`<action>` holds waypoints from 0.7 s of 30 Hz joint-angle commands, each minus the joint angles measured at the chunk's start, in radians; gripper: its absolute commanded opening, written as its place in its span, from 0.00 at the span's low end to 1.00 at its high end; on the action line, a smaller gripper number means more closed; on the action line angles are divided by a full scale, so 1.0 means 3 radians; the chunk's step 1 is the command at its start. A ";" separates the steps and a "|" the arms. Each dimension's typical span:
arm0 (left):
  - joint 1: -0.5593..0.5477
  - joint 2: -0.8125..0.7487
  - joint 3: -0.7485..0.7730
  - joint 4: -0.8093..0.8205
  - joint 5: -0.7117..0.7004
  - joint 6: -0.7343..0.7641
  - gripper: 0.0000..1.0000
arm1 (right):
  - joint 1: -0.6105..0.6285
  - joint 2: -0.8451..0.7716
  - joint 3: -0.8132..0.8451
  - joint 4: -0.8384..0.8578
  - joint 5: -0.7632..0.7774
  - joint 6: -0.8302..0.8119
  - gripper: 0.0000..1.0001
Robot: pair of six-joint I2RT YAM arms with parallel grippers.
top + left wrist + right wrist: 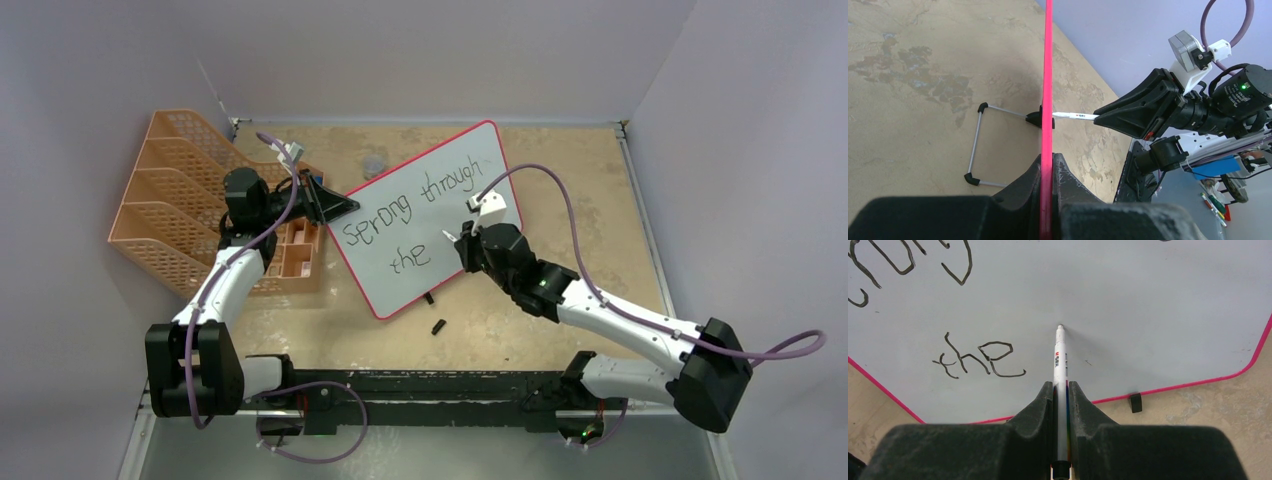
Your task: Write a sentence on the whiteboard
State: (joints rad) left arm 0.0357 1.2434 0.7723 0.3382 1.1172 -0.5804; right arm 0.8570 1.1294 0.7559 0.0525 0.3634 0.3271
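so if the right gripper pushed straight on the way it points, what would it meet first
The whiteboard: the marker clamped in the right gripper points at its blank face right of the word "the", tip at or almost on it.

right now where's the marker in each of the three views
top external: the marker is a small white tip just left of the right gripper, on the whiteboard, right of "the".
left wrist: centre right, running from the right gripper to the board.
right wrist: centre, upright, tip on the board.
shared landmark: the whiteboard's pink frame.
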 commanded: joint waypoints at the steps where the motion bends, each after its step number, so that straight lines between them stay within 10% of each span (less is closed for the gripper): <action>1: -0.0093 0.0033 0.0050 -0.0064 0.0167 0.0145 0.00 | -0.0009 0.0014 0.0016 0.0189 -0.0015 -0.0057 0.00; 21: -0.0093 0.0028 0.0054 -0.0068 0.0164 0.0147 0.00 | -0.0009 0.0071 0.0080 0.0260 -0.0096 -0.0069 0.00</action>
State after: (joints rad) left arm 0.0349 1.2434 0.7723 0.3378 1.1175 -0.5800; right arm 0.8570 1.1412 0.7559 0.0708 0.3481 0.3195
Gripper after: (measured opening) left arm 0.020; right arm 0.136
